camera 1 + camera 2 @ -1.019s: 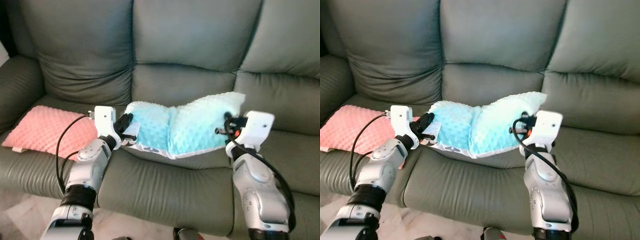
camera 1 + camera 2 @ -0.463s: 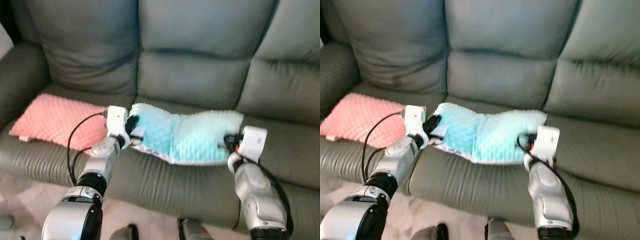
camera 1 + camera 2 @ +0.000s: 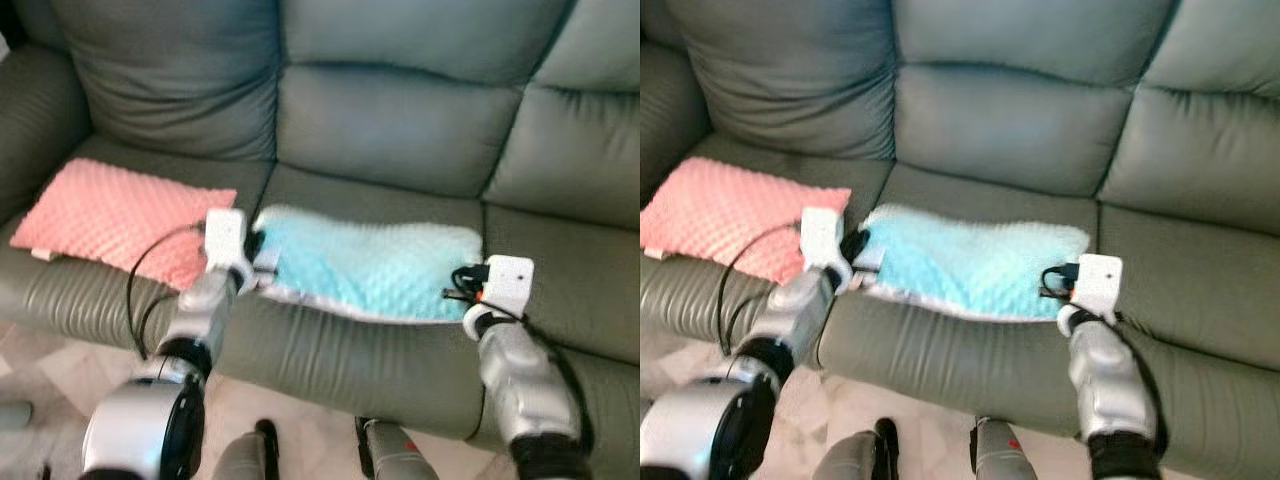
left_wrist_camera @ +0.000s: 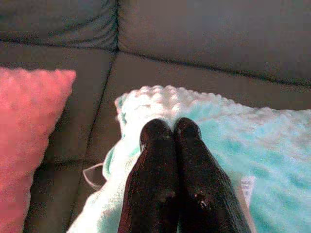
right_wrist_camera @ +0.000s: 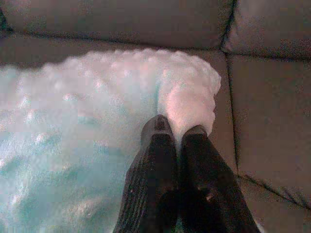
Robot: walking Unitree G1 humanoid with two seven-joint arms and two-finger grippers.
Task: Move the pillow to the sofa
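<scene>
A light blue dotted pillow (image 3: 370, 265) lies flat on the middle seat of the grey-green leather sofa (image 3: 380, 130). My left gripper (image 3: 255, 258) is at the pillow's left end, fingers pressed together on its edge (image 4: 170, 130). At the right end, my right gripper (image 3: 457, 287) is shut on a raised fold of the pillow (image 5: 177, 132). The fluffy blue fabric (image 5: 73, 121) spreads out beyond the black fingers.
A pink dotted pillow (image 3: 120, 215) lies on the left seat, close beside my left arm. The right seat (image 3: 570, 270) is bare leather. Pale tiled floor (image 3: 60, 370) runs along the sofa's front, where my feet (image 3: 390, 455) stand.
The pillow, held up and sagging in the middle a second ago, has come down flat onto the seat. Both arms lowered with it, and the camera has tilted further down.
</scene>
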